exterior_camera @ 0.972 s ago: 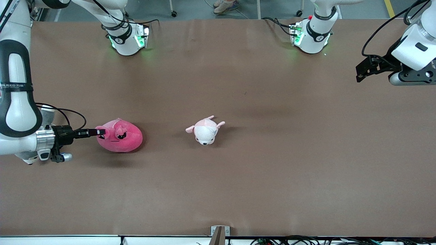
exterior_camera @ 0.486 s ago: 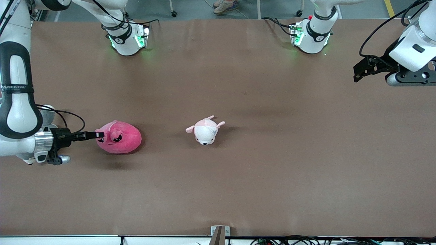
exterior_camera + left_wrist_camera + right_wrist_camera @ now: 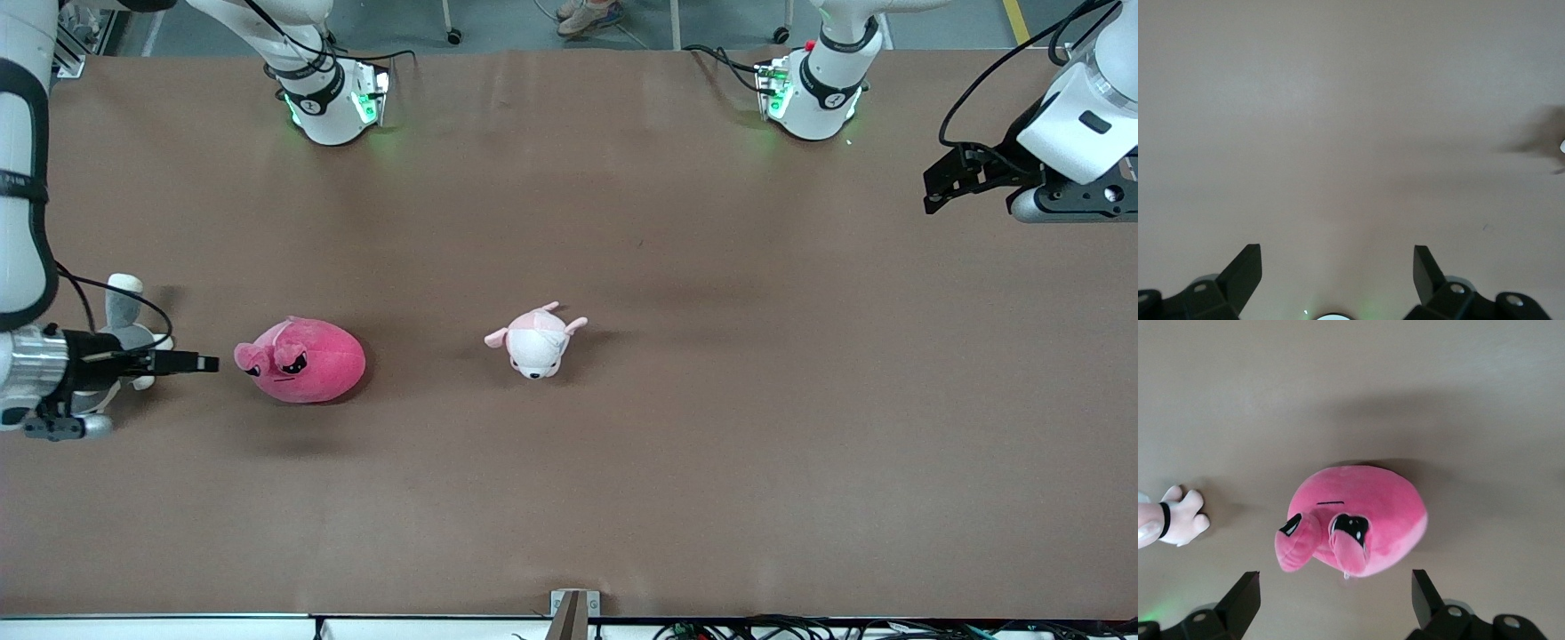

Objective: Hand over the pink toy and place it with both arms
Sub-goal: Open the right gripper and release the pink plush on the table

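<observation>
The pink toy (image 3: 302,360) lies on the brown table toward the right arm's end, its dark eyes facing my right gripper. In the right wrist view the toy (image 3: 1358,517) lies just ahead of the jaws with its ear flaps pointing at them. My right gripper (image 3: 206,363) (image 3: 1336,592) is open and empty, up over the table, a short gap from the toy. My left gripper (image 3: 935,182) (image 3: 1337,260) is open and empty, up over the table at the left arm's end, with only bare table under it.
A pale pink-and-white plush (image 3: 536,340) lies near the table's middle; it is out of the right wrist view (image 3: 1178,520). A grey-and-white plush dog (image 3: 124,307) lies partly hidden under my right wrist. The arm bases (image 3: 329,98) stand along the table's edge farthest from the front camera.
My right gripper has let go of the pink toy's ear and drawn back toward the right arm's end. The toy has settled on the table. The left gripper has shifted slightly.
</observation>
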`<action>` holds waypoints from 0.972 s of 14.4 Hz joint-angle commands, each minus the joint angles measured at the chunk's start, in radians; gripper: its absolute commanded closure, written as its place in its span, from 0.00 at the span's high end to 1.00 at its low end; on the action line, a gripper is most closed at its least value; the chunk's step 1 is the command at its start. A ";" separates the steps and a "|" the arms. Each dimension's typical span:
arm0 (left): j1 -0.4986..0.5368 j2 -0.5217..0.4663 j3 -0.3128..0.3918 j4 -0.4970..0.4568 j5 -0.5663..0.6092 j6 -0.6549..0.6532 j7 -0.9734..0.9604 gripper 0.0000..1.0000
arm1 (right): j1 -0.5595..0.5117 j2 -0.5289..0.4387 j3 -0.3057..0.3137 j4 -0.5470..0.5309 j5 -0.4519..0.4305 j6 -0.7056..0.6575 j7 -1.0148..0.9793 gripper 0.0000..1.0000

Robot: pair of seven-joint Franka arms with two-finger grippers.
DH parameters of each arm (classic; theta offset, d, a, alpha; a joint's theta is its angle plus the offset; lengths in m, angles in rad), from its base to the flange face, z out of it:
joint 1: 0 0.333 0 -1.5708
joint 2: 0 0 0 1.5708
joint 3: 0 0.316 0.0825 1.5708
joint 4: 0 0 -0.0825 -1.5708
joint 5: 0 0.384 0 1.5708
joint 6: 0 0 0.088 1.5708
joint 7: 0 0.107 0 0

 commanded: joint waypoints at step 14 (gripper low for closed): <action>0.005 -0.026 0.002 0.023 -0.007 -0.041 0.018 1.00 | 0.079 -0.363 0.007 -0.006 -0.325 0.000 0.111 1.00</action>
